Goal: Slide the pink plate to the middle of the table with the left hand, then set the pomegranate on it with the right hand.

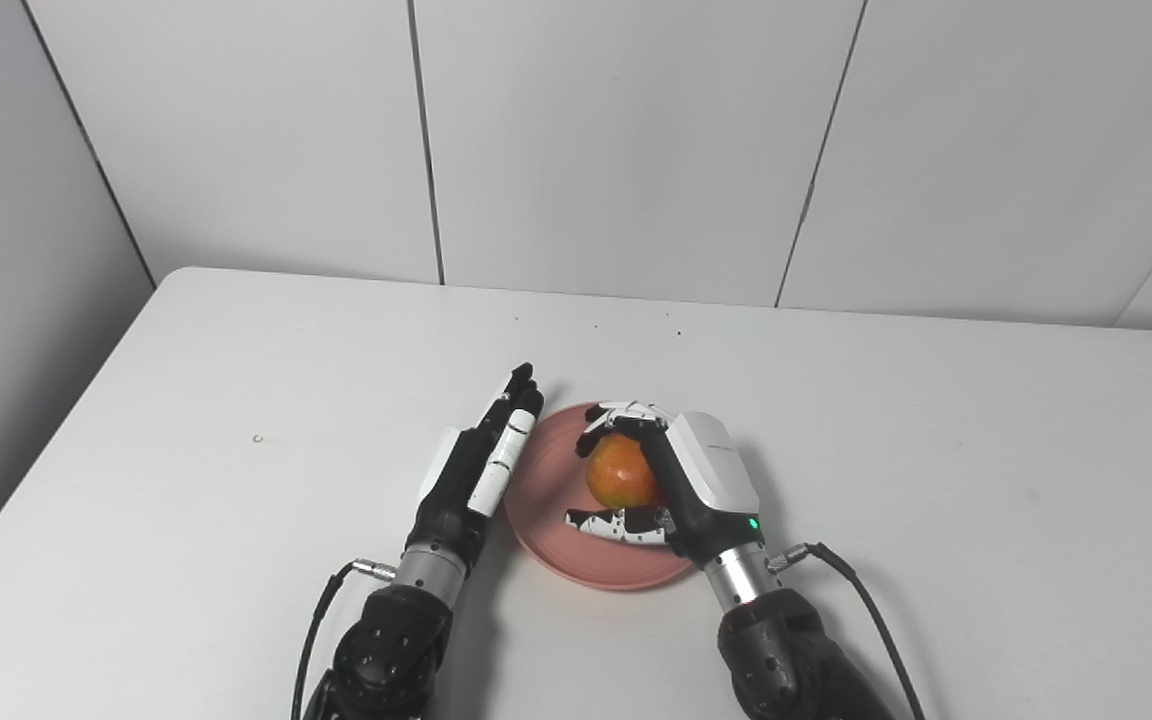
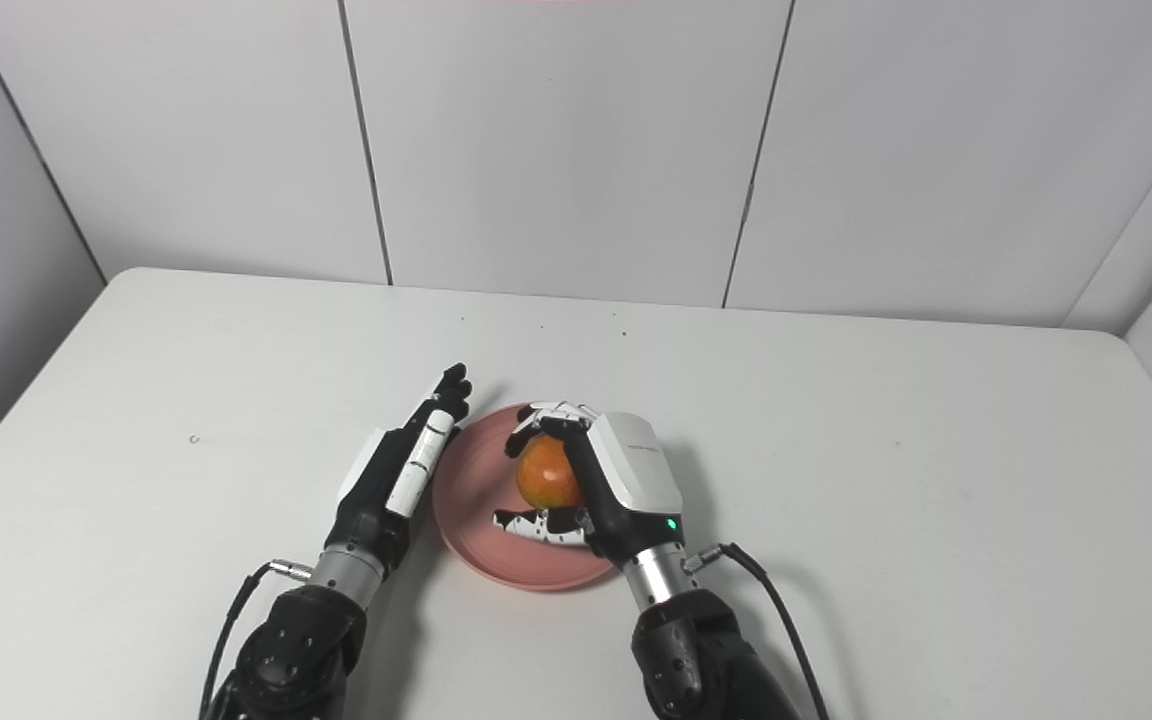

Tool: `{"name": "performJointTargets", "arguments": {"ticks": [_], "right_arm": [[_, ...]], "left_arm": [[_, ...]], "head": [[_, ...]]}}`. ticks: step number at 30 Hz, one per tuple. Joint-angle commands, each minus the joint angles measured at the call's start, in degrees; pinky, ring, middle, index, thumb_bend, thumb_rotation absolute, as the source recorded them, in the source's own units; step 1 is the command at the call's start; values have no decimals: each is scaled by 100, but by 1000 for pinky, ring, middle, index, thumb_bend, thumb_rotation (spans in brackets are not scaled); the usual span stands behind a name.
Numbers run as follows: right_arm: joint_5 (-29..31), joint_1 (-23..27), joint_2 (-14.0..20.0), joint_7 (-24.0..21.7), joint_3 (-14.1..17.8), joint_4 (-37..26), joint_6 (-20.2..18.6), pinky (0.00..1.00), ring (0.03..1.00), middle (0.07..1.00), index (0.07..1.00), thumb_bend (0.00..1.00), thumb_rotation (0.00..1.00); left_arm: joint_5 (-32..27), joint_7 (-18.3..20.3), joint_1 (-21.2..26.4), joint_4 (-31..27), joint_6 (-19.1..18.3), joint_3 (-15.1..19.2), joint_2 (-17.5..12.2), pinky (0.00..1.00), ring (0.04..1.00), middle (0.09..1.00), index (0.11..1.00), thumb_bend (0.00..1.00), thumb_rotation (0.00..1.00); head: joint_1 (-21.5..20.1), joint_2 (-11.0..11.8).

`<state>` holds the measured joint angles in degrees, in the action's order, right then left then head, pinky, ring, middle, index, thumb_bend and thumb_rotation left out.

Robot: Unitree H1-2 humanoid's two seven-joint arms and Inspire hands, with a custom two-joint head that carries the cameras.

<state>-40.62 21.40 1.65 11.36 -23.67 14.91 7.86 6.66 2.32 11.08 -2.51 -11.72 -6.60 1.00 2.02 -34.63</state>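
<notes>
Pink and shallow, the round plate (image 1: 546, 520) sits flat on the smooth white table (image 1: 936, 450), well back from the front edge and roughly midway across. Its rim is low and its surface looks matte and plain. Over its middle is the pomegranate (image 1: 620, 472), a rounded fruit with glossy skin shading from orange-yellow to red; whether it rests on the plate or is held just above cannot be told.

The right hand (image 1: 671, 475), black with a white shell on its back, is wrapped around the fruit. Its fingers (image 1: 626, 412) curl over the far side and top, and its thumb (image 1: 611, 525) lies along the near side, low over the plate, so the fruit is gripped between them. A small green light glows near the wrist, and a black cable (image 1: 856, 585) runs back from it along the table.

The left hand (image 1: 481, 465) lies just beside the left rim of the plate, touching it or nearly so. Its fingers (image 1: 511, 420) are straight and pressed together, pointing away from the robot, and it holds nothing. A thin cable (image 1: 321, 610) loops from its wrist too.

Grey-white wall panels (image 1: 616, 140) with dark seams stand behind the table.
</notes>
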Motion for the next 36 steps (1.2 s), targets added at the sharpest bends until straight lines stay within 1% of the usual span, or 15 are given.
{"name": "performJointTargets", "arguments": {"ticks": [1, 3, 6, 11, 16, 20, 22, 24, 25, 27, 28, 29, 32, 34, 36], "right_arm": [[-46, 165, 16, -51, -15, -261, 108, 740, 816, 780, 722, 511, 100], [-39, 131, 27, -81, -19, -315, 98, 812, 860, 824, 782, 521, 153], [-30, 55, 24, -69, 6, -448, 146, 896, 913, 880, 826, 538, 201], [35, -99, -22, 154, 55, -649, 374, 977, 968, 941, 878, 546, 273], [246, -246, -77, 380, 136, -776, 766, 1000, 999, 981, 923, 533, 357], [261, -330, -170, 616, 235, -834, 956, 1000, 995, 978, 932, 546, 380], [281, -366, -216, 682, 288, -872, 966, 1000, 986, 972, 943, 556, 436], [398, -411, -261, 676, 363, -939, 945, 1000, 984, 977, 969, 561, 540], [445, -429, -278, 659, 395, -964, 936, 1000, 983, 978, 973, 562, 567], [707, -513, -342, 561, 518, -1053, 845, 988, 981, 980, 974, 548, 638], [913, -558, -369, 489, 601, -1068, 803, 988, 981, 980, 974, 547, 642], [1125, -599, -404, 425, 684, -1070, 770, 968, 979, 986, 976, 539, 719], [1789, -675, -544, 320, 962, -994, 826, 932, 961, 972, 953, 559, 803], [2126, -670, -612, 254, 1126, -918, 875, 923, 946, 951, 925, 509, 882], [2427, -660, -654, 144, 1233, -863, 893, 925, 946, 948, 920, 497, 897]], "left_arm": [[131, -63, 189, -206, 74, -49, 31, 969, 974, 975, 966, 574, 1000], [237, -137, 183, -214, 57, -52, 49, 950, 961, 969, 960, 580, 1000], [141, -141, 186, -143, 156, 13, 85, 955, 953, 975, 963, 608, 1000], [108, -70, 192, -89, 237, 8, 21, 971, 975, 995, 972, 638, 1000], [65, 14, 177, -116, 244, 2, -36, 967, 980, 995, 977, 610, 1000], [80, 29, 163, -153, 217, 0, -57, 960, 974, 988, 971, 606, 1000], [62, 45, 157, -169, 192, 5, -63, 963, 977, 987, 972, 595, 1000], [-10, 73, 152, -181, 146, 35, -49, 975, 984, 985, 978, 581, 1000], [-32, 84, 151, -184, 131, 46, -43, 977, 985, 986, 980, 578, 1000], [-48, 86, 151, -181, 134, 53, -45, 982, 986, 986, 983, 581, 1000], [-19, 71, 152, -171, 168, 41, -58, 982, 986, 986, 983, 581, 1000], [8, 57, 153, -165, 187, 32, -68, 982, 986, 984, 980, 586, 1000], [92, 24, 151, -161, 223, 7, -92, 990, 989, 981, 975, 587, 1000], [114, 10, 151, -158, 232, 10, -94, 988, 985, 978, 969, 580, 1000], [121, 13, 152, -162, 219, 22, -89, 983, 981, 977, 968, 578, 1000]], "head": [[-3, -11], [-11, -16], [-24, -36], [-34, -70], [-50, -98], [-52, -106], [-54, -119], [-51, -126], [-51, -126], [-46, -125], [-46, -129], [-45, -125], [-50, -125], [-41, -121], [-38, -119]]}}
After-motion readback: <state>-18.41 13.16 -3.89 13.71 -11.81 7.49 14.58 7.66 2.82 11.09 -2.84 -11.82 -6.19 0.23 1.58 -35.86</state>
